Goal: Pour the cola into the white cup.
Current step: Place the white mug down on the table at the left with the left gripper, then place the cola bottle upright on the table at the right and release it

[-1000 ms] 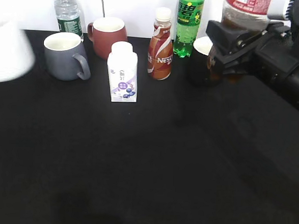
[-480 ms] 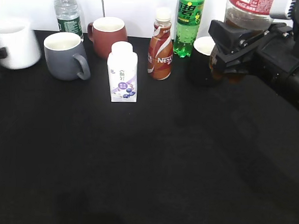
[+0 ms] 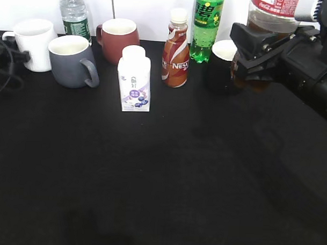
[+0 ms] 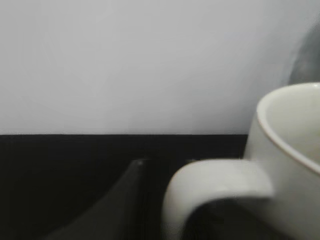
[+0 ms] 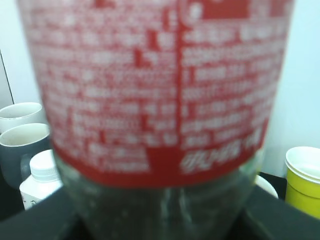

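Nearest, toward the desk's right edge, the right gripper (image 3: 250,61) has its jaws clamped around the cola (image 3: 269,18), holding it upright off the desk. Farther back, at the far left corner, the white cup (image 3: 35,37) stands just beside the grey mug (image 3: 71,60); the left gripper's jaws are partly spread; whether they are still moving I cannot tell.
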Available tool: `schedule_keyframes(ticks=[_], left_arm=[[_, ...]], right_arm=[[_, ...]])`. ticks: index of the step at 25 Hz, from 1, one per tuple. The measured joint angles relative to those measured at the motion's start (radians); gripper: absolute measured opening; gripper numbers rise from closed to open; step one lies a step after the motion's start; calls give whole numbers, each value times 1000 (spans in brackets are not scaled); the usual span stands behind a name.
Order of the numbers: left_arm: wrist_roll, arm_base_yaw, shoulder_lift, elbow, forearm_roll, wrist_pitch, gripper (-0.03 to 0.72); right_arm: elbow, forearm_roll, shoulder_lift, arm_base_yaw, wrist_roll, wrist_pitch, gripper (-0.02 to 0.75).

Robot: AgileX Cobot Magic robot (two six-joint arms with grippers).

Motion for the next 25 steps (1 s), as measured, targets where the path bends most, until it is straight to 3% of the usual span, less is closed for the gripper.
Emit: schedule_keyframes(ticks=[3,5,9,11,13,17,25], left_arm=[[-1,0,-100,201,0,-46,333],[-1,1,-219,382,0,-99,333],[-4,-11,-516,622,65,-70,333],[-4,-60,-633,651,80,83,333],[-5,-121,-718,656,88,140,333],[-34,-222,-766,656,91,192,333],[-38,-228,-766,656,91,207,333]], right_arm=[[0,26,0,0,-3,1,384],[0,125,0,-17,-31,1,384],[0,168,0,-241,-49,1,384],[-30,170,7,-355,-51,6,384],[-112,140,76,-414,-51,3,384],[-271,0,365,-417,-4,-65,384],[-453,-47,720,-419,35,-202,384]])
